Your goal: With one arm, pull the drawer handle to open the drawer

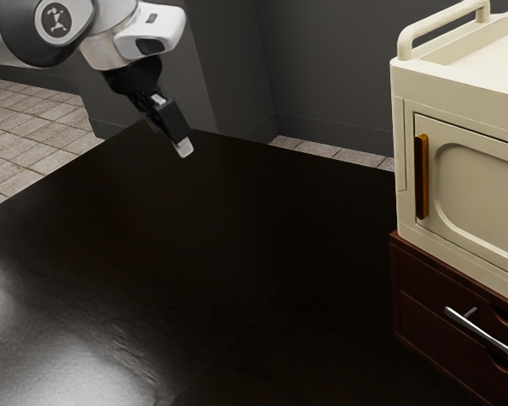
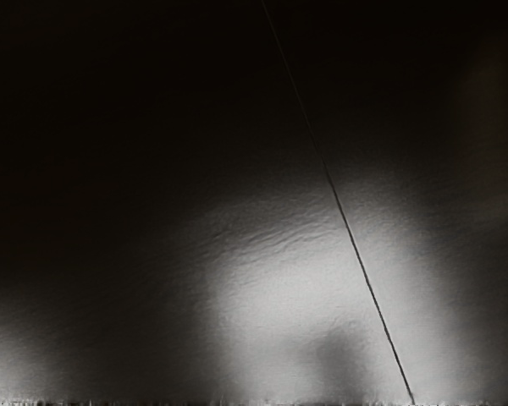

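Exterior view: near the counter's far corner, the tool [image 1: 184, 149] hangs in the air with its tip slanting down toward the exterior view's right. I cannot tell how far open it is, and nothing can be made out in its hold. It is well apart from the brown drawer unit [image 1: 419, 309], which stands at the counter's side toward the exterior view's right, part of it cut off by the picture's edge. The drawer handle [image 1: 484, 337], a slim silver bar, stands out from the unit's front on a short post, and the post seems to meet the upper drawer [image 1: 436, 283]. The lower drawer [image 1: 423, 326] sits beneath it, and both drawer fronts lie even with the unit where they show, so they look closed. Scooped cutouts mark both fronts. On top of the unit rests a cream cabinet [image 1: 491, 152] with a raised rail [image 1: 444, 23] above and an upright orange-brown handle [image 1: 422, 178] on its door. The counter [image 1: 195, 271] is black and glossy, with pale glare toward its near part; beyond it are grey walls [image 1: 322, 68] and a tiled floor [image 1: 25, 139]. In the wrist view, the dark counter surface carries soft pale reflections and one thin dark line [image 2: 350, 228] running across it.
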Controlling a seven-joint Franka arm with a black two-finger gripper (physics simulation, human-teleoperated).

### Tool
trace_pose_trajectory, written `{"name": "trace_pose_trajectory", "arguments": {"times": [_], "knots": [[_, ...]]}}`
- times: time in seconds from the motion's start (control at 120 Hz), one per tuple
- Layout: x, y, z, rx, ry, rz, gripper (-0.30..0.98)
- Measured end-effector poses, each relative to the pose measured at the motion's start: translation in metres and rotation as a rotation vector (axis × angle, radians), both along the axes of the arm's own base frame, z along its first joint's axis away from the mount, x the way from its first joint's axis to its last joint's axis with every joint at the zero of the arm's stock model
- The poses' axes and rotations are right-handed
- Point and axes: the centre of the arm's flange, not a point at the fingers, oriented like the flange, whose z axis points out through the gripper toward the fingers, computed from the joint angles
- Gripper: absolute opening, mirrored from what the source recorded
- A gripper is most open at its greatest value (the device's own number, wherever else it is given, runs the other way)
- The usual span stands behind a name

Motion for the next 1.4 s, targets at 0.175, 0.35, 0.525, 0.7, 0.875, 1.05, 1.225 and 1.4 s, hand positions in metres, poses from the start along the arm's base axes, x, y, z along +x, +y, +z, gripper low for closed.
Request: {"name": "trace_pose_trajectory", "arguments": {"times": [0.175,0.35,0.525,0.7,0.875,1.05,1.225,1.4], "knots": [[-0.008,0.022,0.008,-0.01,0.003,0.078,0.66],[-0.055,0.044,0.091,-0.032,-0.145,0.153,0.67],[-0.031,0.071,0.035,-0.069,-0.017,0.29,0.67],[-0.017,0.018,0.019,-0.186,0.036,0.482,0.67],[-0.029,-0.065,0.012,-0.271,0.084,0.588,0.67],[-0.068,-0.084,-0.054,-0.344,0.107,0.751,0.67],[-0.091,-0.141,-0.085,-0.444,0.046,0.852,0.65],[-0.1,-0.19,-0.088,-0.547,-0.021,0.947,0.63]]}}
